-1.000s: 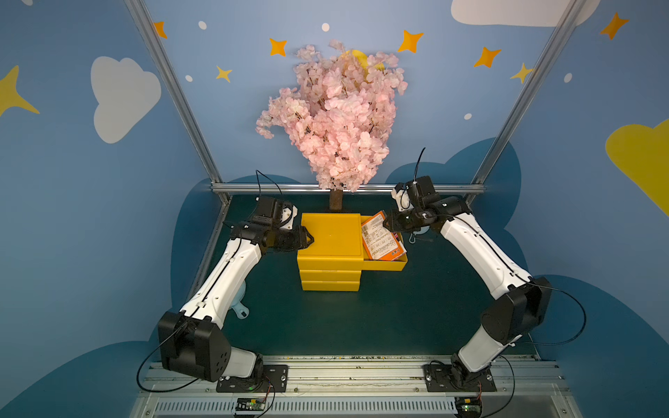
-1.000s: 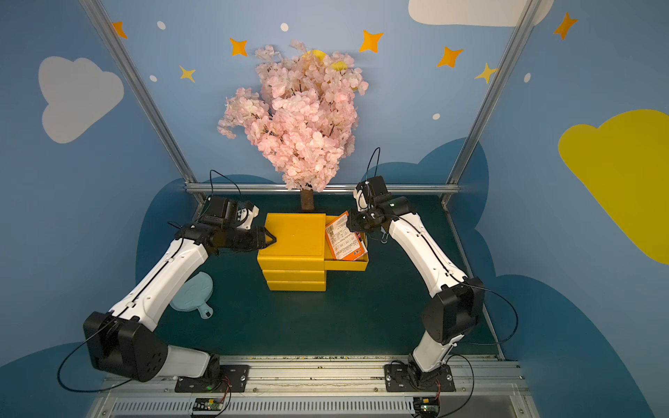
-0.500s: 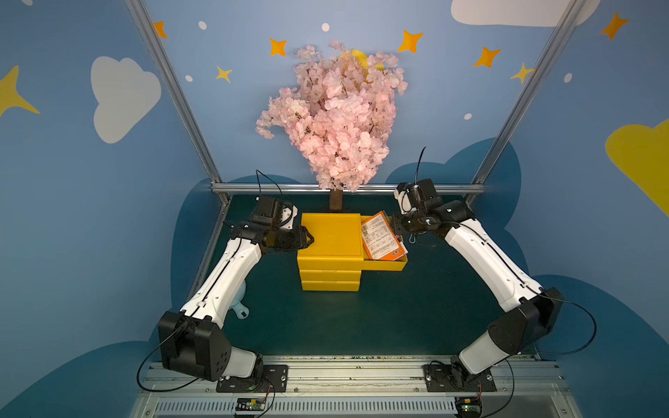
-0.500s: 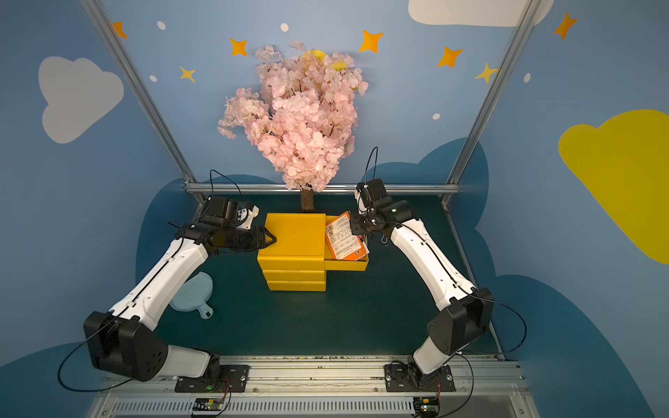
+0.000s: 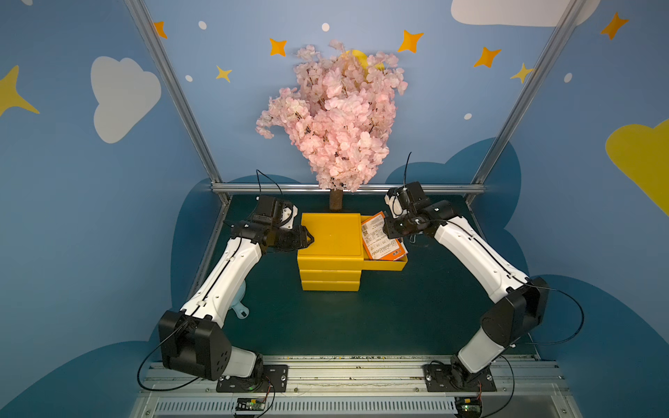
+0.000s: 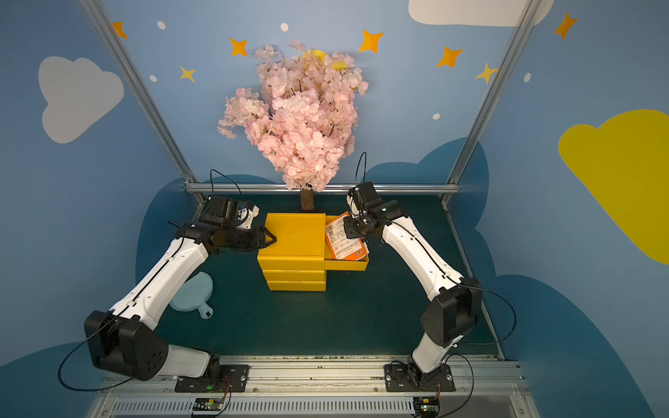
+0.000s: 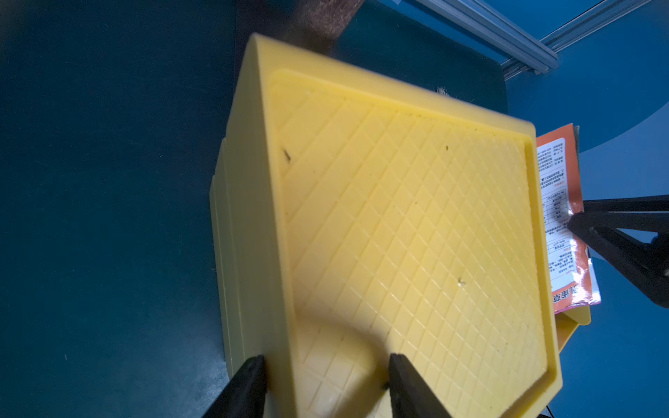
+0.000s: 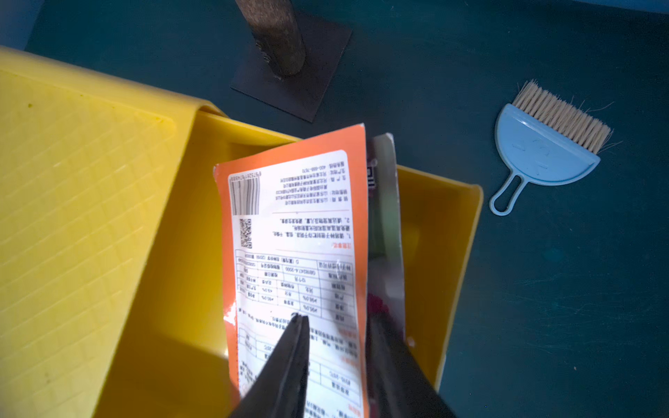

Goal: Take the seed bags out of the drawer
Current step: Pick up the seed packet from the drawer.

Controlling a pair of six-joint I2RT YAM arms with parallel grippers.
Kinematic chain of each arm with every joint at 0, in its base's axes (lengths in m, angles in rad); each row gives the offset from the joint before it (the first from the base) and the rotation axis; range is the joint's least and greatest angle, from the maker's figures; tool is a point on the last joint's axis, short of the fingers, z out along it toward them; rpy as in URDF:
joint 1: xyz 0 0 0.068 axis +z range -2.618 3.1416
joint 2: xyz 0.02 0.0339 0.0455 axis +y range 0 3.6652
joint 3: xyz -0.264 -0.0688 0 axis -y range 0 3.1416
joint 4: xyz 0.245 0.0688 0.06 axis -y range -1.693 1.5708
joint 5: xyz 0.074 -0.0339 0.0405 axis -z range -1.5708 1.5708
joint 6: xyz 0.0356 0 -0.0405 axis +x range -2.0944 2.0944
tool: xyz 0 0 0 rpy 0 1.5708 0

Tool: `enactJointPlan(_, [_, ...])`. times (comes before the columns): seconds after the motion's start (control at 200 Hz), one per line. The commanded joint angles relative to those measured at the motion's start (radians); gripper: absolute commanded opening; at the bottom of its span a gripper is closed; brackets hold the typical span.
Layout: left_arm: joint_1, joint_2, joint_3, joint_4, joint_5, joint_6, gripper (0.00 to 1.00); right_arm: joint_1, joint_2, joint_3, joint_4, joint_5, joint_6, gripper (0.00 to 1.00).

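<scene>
A seed bag [image 5: 380, 237] [image 6: 342, 239] shows its orange-bordered back with dark text on a white panel and leans tilted in the pulled-out top drawer [image 5: 387, 266] [image 6: 351, 266]. A second seed bag [image 8: 385, 202] with magenta print lies tucked behind the orange-backed seed bag [image 8: 297, 224]. My right gripper [image 8: 338, 318] [image 5: 389, 228] is partly open at these bags, one finger across the white panel and the other at the orange-backed bag's right edge. My left gripper [image 7: 327, 358] [image 5: 307, 239] is clamped on the left top edge of the yellow drawer unit [image 7: 398, 217] [image 5: 331, 235].
A pale blue brush [image 8: 543, 144] with tan bristles lies on the green mat beyond the drawer. A pale blue dustpan [image 6: 192, 295] sits under my left forearm. The pink blossom tree [image 5: 333, 119] stands behind the unit, its trunk base [image 8: 278, 36] close to the drawer.
My right arm's elbow shifted slightly outward, then back inward, as its gripper moved a little right and then left over the bags. The bags, the drawer and the left arm have not visibly moved.
</scene>
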Motion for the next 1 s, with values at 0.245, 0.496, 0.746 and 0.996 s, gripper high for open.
enactJointPlan(0.245, [-0.007,0.074,-0.023,-0.049,-0.019,0.025,0.55,0.013,0.027,0.013,-0.023,0.021,-0.016,0.29])
enactJointPlan(0.496, [-0.008,0.071,-0.021,-0.051,-0.016,0.023,0.55,0.014,0.046,0.002,-0.023,-0.072,0.068,0.0])
enactJointPlan(0.746, [-0.008,0.064,-0.023,-0.057,-0.02,0.026,0.55,0.004,0.008,0.03,-0.023,-0.08,0.089,0.0])
enactJointPlan(0.996, [-0.008,0.061,-0.021,-0.057,-0.012,0.027,0.55,-0.04,-0.092,0.037,0.004,-0.051,0.089,0.0])
